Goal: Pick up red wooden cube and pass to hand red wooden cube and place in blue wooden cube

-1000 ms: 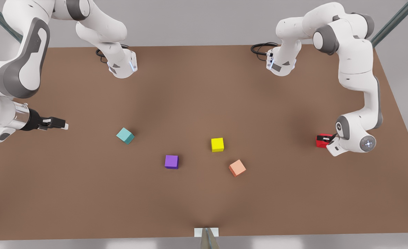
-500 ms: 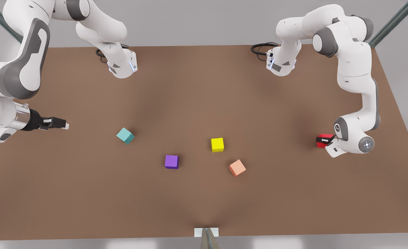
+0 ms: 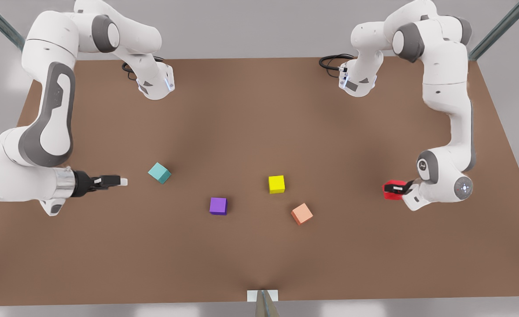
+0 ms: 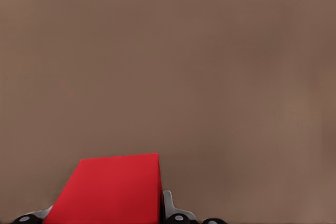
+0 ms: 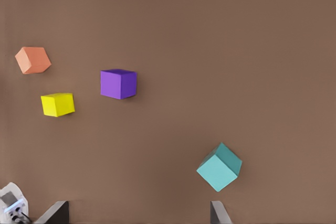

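Nearest the table's (image 3: 109,273) front edge, the salmon-orange cube (image 3: 302,214) and the purple cube (image 3: 218,205) are seen resting apart from each other on the brown surface. Just behind them the yellow cube (image 3: 276,184) is found near the middle. Toward the front view's right edge, the red wooden cube (image 3: 391,189) is pinched between the fingers of the left gripper (image 3: 397,189) and is held level; in the left wrist view the cube (image 4: 113,188) is seen clamped between the pads. Toward the front view's left edge, the right gripper (image 3: 119,181) is held well above the table with its fingers spread, nothing between them, pointing at the blue wooden cube (image 3: 159,172), which lies just beside it on the table, untouched
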### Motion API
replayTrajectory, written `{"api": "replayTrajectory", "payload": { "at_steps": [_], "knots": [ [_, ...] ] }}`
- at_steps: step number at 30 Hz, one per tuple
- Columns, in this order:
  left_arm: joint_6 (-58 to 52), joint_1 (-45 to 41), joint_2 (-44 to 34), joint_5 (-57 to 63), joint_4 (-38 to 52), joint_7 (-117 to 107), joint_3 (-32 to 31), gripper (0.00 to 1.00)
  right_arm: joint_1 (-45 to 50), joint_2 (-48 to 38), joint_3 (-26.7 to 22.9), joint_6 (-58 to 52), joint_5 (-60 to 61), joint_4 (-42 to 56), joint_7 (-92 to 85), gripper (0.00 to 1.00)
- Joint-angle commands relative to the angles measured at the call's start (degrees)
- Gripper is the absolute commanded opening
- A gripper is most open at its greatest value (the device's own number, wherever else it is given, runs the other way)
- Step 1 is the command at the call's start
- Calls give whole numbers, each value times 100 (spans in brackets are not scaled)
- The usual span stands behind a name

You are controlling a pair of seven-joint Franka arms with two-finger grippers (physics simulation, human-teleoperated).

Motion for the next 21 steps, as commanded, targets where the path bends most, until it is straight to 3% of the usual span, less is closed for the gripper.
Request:
{"api": "replayTrajectory", "payload": {
  "at_steps": [1, 2, 5, 8, 11, 15, 21],
  "knots": [
    [-2091, -109, 295, -2189, 1014, -2847, -272, 57, -25, 419, -2, 317, 615, 296, -3005, 100],
    [-2294, -109, 559, -2313, 1736, -3692, -764, 57, -104, 806, -10, 590, 1168, 331, -4201, 100],
    [-2102, -118, 1095, -3069, 2491, -3737, -2029, 56, -140, 1202, 60, 669, 2381, 287, -4896, 100],
    [-581, -215, 1807, -3710, 2791, -3798, -3313, 56, -131, 1439, 446, 608, 3401, 252, -6206, 100],
    [227, -223, 2342, -4062, 3229, -3728, -3989, 56, -113, 1800, 1017, 861, 4104, 340, -7488, 100],
    [1353, -566, 2572, -4071, 3398, -2998, -4237, 56, -87, 1826, 1299, 1275, 4122, 314, -8667, 100],
    [1774, -785, 2871, -4554, 3468, -1926, -4360, 54, -78, 2090, 1668, 1240, 4588, 243, -10469, 100]
  ]
}}
